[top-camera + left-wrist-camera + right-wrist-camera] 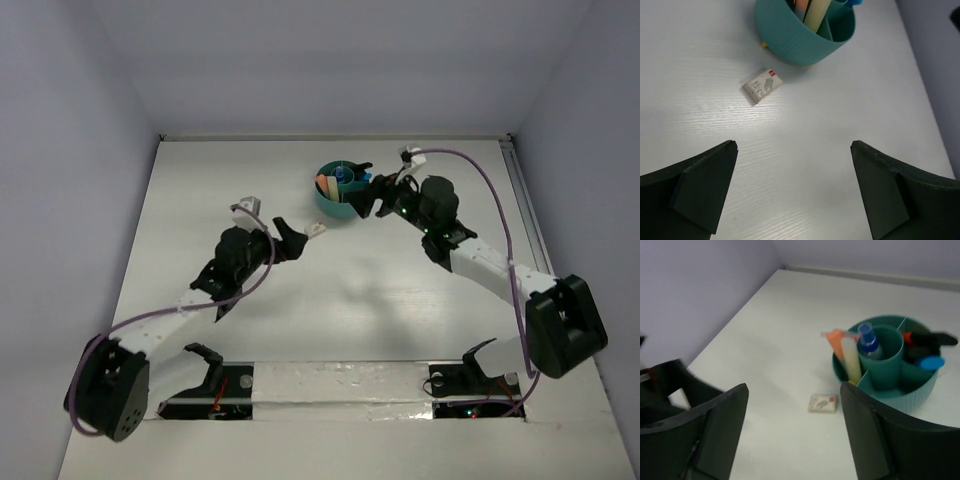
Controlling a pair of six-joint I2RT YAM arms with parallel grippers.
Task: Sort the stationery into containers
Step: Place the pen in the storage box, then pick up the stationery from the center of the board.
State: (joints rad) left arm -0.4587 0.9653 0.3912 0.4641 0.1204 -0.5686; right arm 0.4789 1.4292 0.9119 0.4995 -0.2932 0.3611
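Note:
The round teal container (342, 190) stands at the back middle of the table. It holds a yellow marker (851, 360) and an orange one (836, 338) in the outer ring, and a small blue bottle (869, 341) in the central cell. A black pen with an orange cap (929, 338) and a blue pen (929, 362) lie in the far cell. A white eraser (763, 85) lies flat on the table just left of the container (805, 35). My left gripper (298, 238) is open, a short way from the eraser. My right gripper (362, 190) hangs open and empty beside the container (900, 390).
A tiny yellow bit (764, 44) lies on the table against the container's base. The side walls of the enclosure (80, 150) rise on both sides. Two taped cut-outs (340, 385) with the arm bases sit along the near edge.

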